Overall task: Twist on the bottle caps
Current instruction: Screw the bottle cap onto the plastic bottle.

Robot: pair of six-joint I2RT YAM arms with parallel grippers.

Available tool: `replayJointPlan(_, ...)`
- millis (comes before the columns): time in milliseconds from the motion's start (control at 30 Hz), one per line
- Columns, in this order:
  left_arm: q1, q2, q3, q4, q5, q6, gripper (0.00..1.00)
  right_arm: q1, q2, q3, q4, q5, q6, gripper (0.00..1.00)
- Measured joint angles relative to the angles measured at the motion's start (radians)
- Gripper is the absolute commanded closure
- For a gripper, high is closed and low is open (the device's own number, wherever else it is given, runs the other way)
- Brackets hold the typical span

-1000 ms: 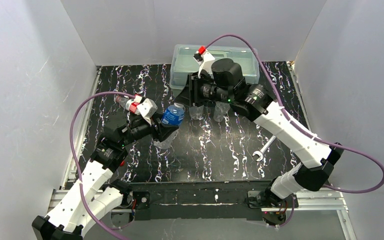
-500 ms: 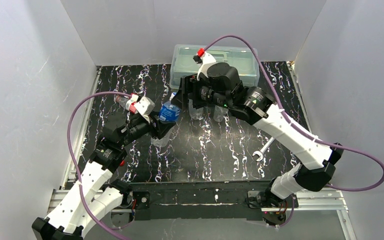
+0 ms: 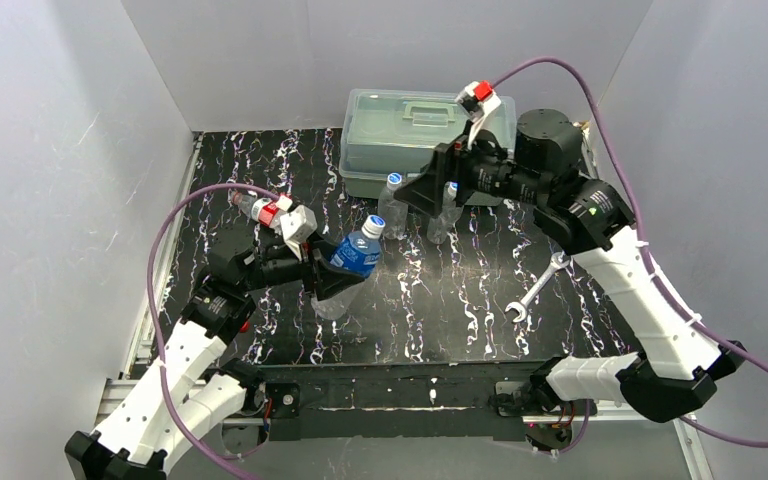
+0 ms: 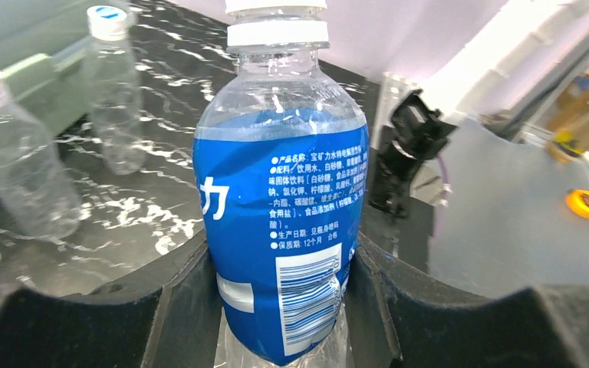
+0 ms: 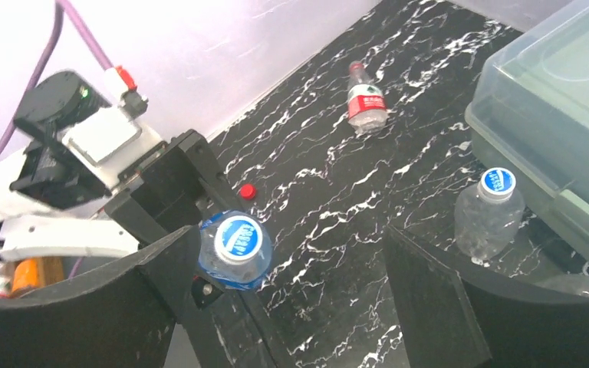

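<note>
My left gripper (image 4: 284,307) (image 3: 334,276) is shut on the blue-labelled bottle (image 4: 280,215) (image 3: 356,254), gripping its lower body and holding it tilted above the table. A white and blue cap (image 5: 238,238) (image 3: 372,226) sits on that bottle's neck. My right gripper (image 5: 299,299) (image 3: 428,195) hangs open and holds nothing, up and to the right of the bottle, over two plain capped bottles (image 3: 392,208) (image 3: 444,218) that stand by the box. The red-labelled bottle (image 5: 366,100) lies on its side at the far left. A loose red cap (image 5: 248,191) lies on the table.
A large translucent lidded box (image 3: 410,130) stands at the back centre, right behind the two plain bottles. A silver wrench (image 3: 535,292) lies on the table at the right. Grey walls close in the black marbled table (image 3: 440,310) on three sides.
My right gripper opened, let go of the blue-labelled bottle's cap and pulled away to the right, toward the box. My left gripper shifted the bottle slightly right and tilted it.
</note>
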Motion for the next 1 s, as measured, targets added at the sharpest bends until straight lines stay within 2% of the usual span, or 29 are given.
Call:
replayJointPlan(100, 0.000, 0.017, 0.000, 0.016, 0.092, -0.031, 1.00, -0.073, -0.034, -0.090, 0.066, -0.161, -0.005, 0.08)
replayJointPlan(233, 0.000, 0.044, 0.001, 0.037, 0.180, -0.070, 1.00, -0.079, -0.033, -0.185, 0.164, -0.368, 0.018, 0.11)
replayJointPlan(367, 0.000, 0.069, 0.001, 0.065, 0.243, -0.103, 1.00, -0.077, -0.031, -0.246, 0.242, -0.494, 0.048, 0.14)
replayJointPlan(600, 0.000, 0.081, 0.002, 0.082, 0.280, -0.126, 1.00, -0.058, -0.030, -0.255, 0.277, -0.556, 0.057, 0.18)
replayJointPlan(1000, 0.000, 0.088, 0.003, 0.104, 0.298, -0.137, 1.00, -0.025, -0.002, -0.255, 0.251, -0.533, 0.004, 0.28)
